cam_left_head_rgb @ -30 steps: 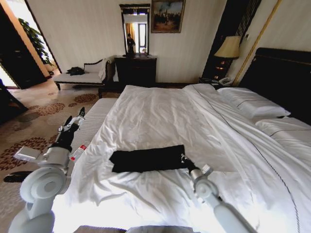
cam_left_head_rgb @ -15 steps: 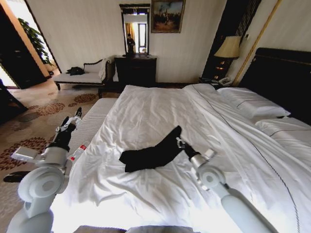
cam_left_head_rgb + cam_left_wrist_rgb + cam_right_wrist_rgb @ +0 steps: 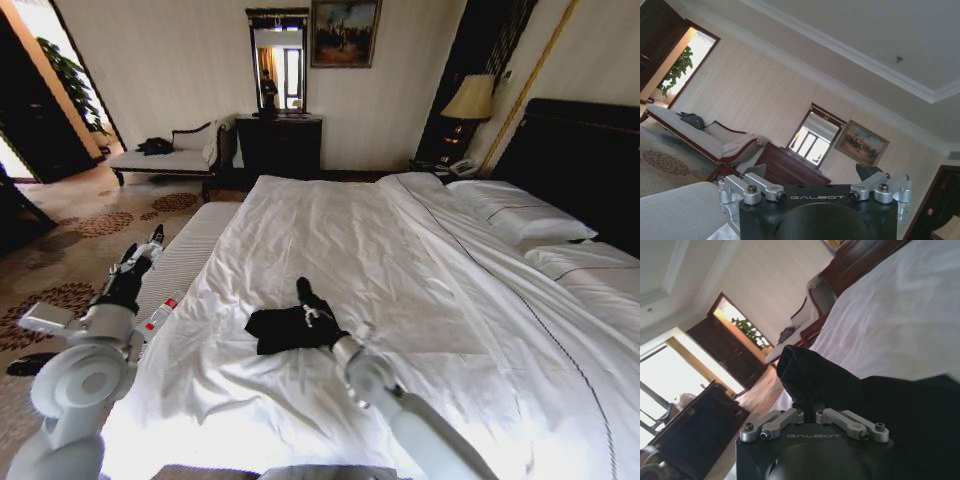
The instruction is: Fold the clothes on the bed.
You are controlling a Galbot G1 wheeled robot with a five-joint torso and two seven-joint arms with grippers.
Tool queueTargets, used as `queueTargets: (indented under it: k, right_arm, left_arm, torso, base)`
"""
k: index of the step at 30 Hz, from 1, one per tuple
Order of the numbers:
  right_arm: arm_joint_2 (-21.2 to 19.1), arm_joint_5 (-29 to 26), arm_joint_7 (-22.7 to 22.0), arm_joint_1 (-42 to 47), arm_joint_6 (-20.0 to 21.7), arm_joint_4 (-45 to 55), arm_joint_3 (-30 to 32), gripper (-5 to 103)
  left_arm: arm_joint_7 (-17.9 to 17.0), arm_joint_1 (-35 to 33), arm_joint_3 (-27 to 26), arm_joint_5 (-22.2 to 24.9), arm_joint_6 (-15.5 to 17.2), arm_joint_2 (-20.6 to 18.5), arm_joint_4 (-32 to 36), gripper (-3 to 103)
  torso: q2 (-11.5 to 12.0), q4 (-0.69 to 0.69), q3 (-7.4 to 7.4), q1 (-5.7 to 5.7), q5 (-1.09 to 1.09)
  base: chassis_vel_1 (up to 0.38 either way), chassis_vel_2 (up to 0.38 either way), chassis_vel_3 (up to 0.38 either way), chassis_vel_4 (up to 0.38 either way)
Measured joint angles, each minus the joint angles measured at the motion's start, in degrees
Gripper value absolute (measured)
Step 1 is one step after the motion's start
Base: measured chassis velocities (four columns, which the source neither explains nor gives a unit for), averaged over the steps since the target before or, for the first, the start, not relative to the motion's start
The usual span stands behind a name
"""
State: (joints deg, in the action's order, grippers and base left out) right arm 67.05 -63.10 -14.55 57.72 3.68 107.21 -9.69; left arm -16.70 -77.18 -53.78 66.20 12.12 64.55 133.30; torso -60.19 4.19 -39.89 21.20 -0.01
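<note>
Black soft-fabric T-shirt [image 3: 287, 327], bunched on white-sheeted bed [image 3: 330, 240]: lying leftward, pinched by right gripper [image 3: 316, 318]; left gripper [image 3: 150, 245] idling apart, floor-side.

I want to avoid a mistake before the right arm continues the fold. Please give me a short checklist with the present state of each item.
1. Right gripper holds the T-shirt: ok. In the right wrist view its jaws are shut on a pinched peak of black fabric.
2. T-shirt lies on the bed, away from the edge: ok.
3. Lifted end is above the rest of the shirt: ok, seen from the head view.
4. Fold edges are lined up: cannot tell; the shirt looks bunched and the arm covers part of it.
5. Left gripper is out of the way: ok, it is beside the bed, jaws open.
</note>
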Motion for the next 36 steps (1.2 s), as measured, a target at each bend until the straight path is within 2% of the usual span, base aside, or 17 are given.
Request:
queueTargets:
  k: [11,20,21,22,26,28,31,34,36]
  right_arm:
    - [3.7,1.7,0.2,-1.4,-1.0,-3.2,-7.1,4]
    - [3.9,3.9,-0.1,-2.5,-3.2,-5.0,-9.7,3]
    - [3.8,4.1,0.0,-2.5,-3.5,-5.0,-9.8,7]
    - [3.8,4.1,0.0,-2.5,-3.5,-5.0,-9.8,7]
    - [3.2,5.5,1.1,-2.8,-5.8,-4.2,-9.8,29]
    - [3.1,5.6,1.2,-2.9,-6.0,-4.2,-9.7,29]
    - [2.6,5.6,1.5,-3.0,-6.6,-3.6,-9.2,45]
    - [2.3,5.6,1.7,-3.0,-7.2,-2.6,-8.7,50]
    - [2.3,4.9,1.8,-3.1,-7.5,-1.9,-8.0,61]
  left_arm:
    - [-0.2,-1.6,-2.8,0.9,0.1,-0.4,0.7,100]
    - [-0.3,-2.4,-3.0,0.9,0.3,0.1,1.5,100]
    - [-0.3,-2.4,-2.9,0.8,0.4,0.2,1.5,100]
    - [-0.3,-2.4,-2.9,0.8,0.4,0.2,1.5,100]
    - [-0.8,-2.3,-2.5,0.5,0.7,0.5,1.5,100]
    - [-0.9,-2.2,-2.3,0.4,0.8,0.6,1.5,100]
    - [-1.1,-2.2,-1.9,-0.1,0.8,0.9,1.6,100]
    - [-1.1,-2.3,-1.9,-0.3,0.9,0.9,1.7,100]
    - [-1.1,-2.4,-1.9,-0.3,0.9,0.9,1.7,100]
  torso:
    - [0.0,0.0,0.0,-0.01,0.0]
    - [0.0,0.0,0.0,-0.01,0.01]
    - [0.0,0.0,0.0,-0.01,0.01]
    - [0.0,0.0,0.0,-0.01,0.01]
    - [0.0,0.0,0.0,-0.01,0.01]
    - [0.0,0.0,0.0,-0.01,0.01]
    - [0.0,0.01,0.0,-0.01,0.01]
    - [0.0,0.01,0.0,-0.01,0.01]
    - [0.0,0.01,0.0,-0.01,0.01]
  base:
    - [0.0,0.0,0.0,0.0]
    - [0.0,0.0,0.0,0.0]
    - [0.0,0.0,0.0,0.0]
    - [0.0,0.0,0.0,0.0]
    - [0.0,0.0,0.0,0.0]
    - [0.0,0.0,0.0,0.0]
    - [0.0,0.0,0.0,0.0]
    - [0.0,0.0,0.0,0.0]
    - [0.0,0.0,0.0,0.0]
